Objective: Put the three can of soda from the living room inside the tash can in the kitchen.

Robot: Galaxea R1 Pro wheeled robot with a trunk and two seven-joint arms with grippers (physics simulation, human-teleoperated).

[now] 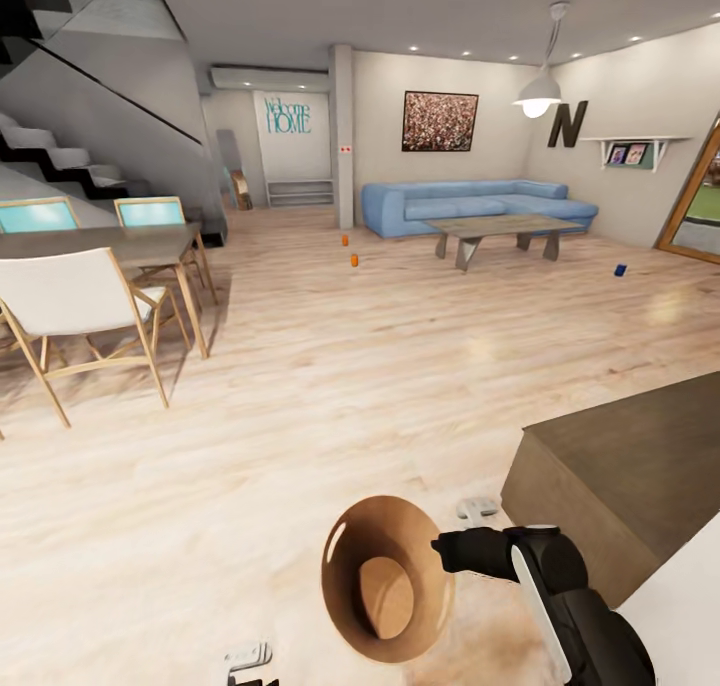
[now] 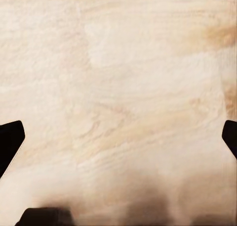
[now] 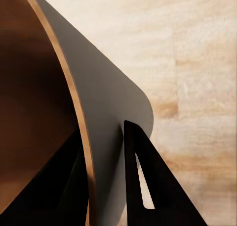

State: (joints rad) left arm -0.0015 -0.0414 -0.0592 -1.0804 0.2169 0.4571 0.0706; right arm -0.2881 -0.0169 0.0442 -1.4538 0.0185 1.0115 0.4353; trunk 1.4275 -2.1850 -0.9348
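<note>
The right claw [image 3: 106, 179] grips the bin's [image 1: 385, 591] rim; left claw [image 2: 118, 142] is apart. Three cans [image 1: 353, 260] wait on the floor.

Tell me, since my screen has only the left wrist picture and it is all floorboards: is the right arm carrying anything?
Observer: Yes. The right gripper pinches the rim of the brown bin, one finger inside, one outside.
Operator: Any cans inside it?
Observer: None; its glossy bottom is bare.
Operator: Where are the cans?
Observer: On the far floor: two orange cans left of the blue sofa, and a blue can right of the grey table.
</note>
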